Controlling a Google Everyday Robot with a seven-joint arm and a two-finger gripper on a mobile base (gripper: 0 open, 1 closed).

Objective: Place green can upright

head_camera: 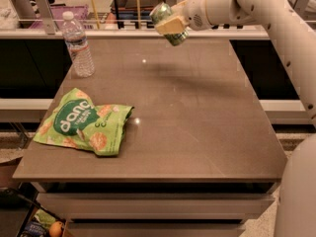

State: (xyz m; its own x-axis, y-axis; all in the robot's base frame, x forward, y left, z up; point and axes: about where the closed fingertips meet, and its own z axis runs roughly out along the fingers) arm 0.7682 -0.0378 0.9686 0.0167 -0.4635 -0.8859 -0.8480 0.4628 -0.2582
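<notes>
The green can (165, 19) is held tilted in the air above the far edge of the brown table (197, 117). My gripper (170, 24) is shut on the can, its pale finger pad across the can's side. The white arm reaches in from the upper right. The can is well clear of the table top.
A clear plastic water bottle (77, 44) stands upright at the table's far left. A flat green snack bag (84, 122) lies at the front left. A shelf rail with stacked items runs behind the table. The robot's white body fills the right edge.
</notes>
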